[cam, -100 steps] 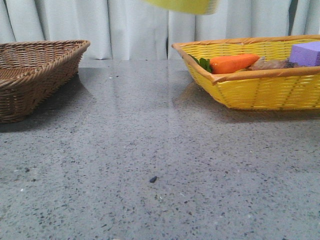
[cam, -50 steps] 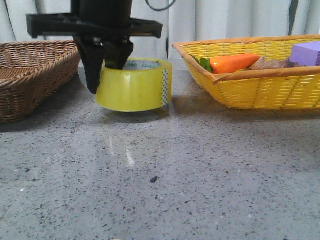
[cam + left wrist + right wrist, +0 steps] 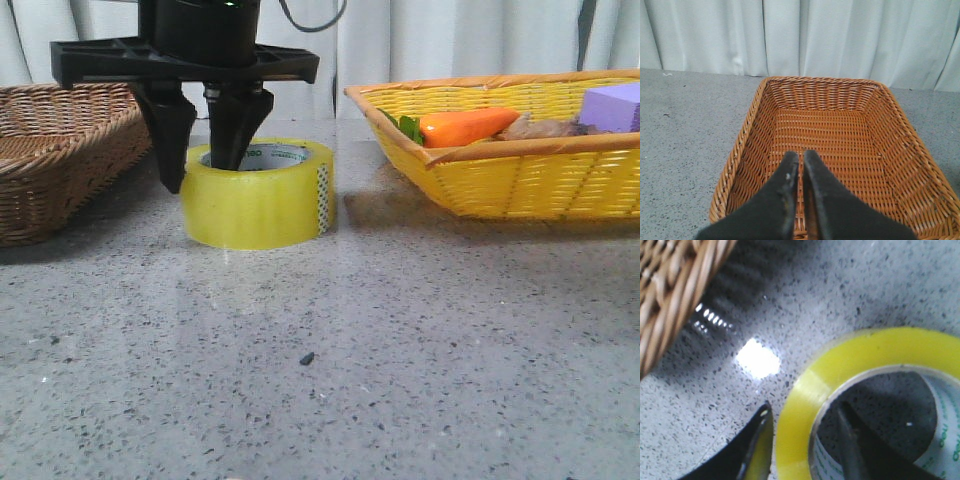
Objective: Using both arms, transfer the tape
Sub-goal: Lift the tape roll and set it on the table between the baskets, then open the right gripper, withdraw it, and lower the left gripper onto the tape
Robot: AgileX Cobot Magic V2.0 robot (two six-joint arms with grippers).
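Now tape wall between right gripper jaws, on table.

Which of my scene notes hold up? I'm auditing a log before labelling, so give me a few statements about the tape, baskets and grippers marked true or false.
1. The tape sits flat on the table. True.
2. The right gripper has both fingers outside the roll. False: one finger is inside the core and the other outside.
3. The left gripper is shut, above the brown basket. True.
4. The carrot lies in the brown basket. False: it lies in the yellow basket.
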